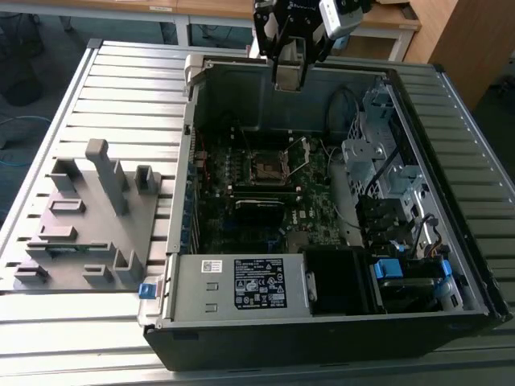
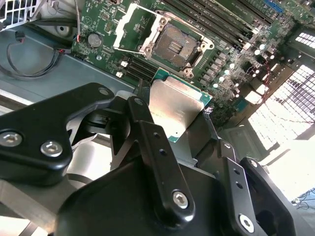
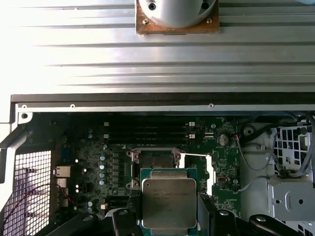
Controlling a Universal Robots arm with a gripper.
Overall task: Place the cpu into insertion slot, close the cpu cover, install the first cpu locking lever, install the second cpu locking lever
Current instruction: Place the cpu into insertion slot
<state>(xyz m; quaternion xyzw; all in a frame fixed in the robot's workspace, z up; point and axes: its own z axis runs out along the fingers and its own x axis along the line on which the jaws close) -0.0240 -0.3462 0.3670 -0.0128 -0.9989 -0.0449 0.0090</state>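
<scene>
My gripper (image 1: 288,76) hangs above the back wall of the open computer case and is shut on the cpu (image 2: 174,110), a flat square chip with a dull silver top and a green edge. In both wrist views the black fingers (image 2: 147,132) press on two opposite sides of the cpu (image 3: 169,204). The insertion slot (image 2: 174,44) lies uncovered on the green board below, with a dark centre and a metal rim, well apart from the chip. The cpu cover (image 2: 133,27) stands swung open beside the slot (image 3: 153,160). From outside, the slot (image 1: 265,167) sits in the middle of the board.
Long black memory slots (image 2: 216,19) run beside the socket. A grey fixture block (image 1: 88,217) stands on the ribbed table at the exterior view's left. The power supply (image 1: 241,285) fills the case's near side, with a drive cage (image 1: 378,161) and cables (image 2: 29,59) on the exterior view's right.
</scene>
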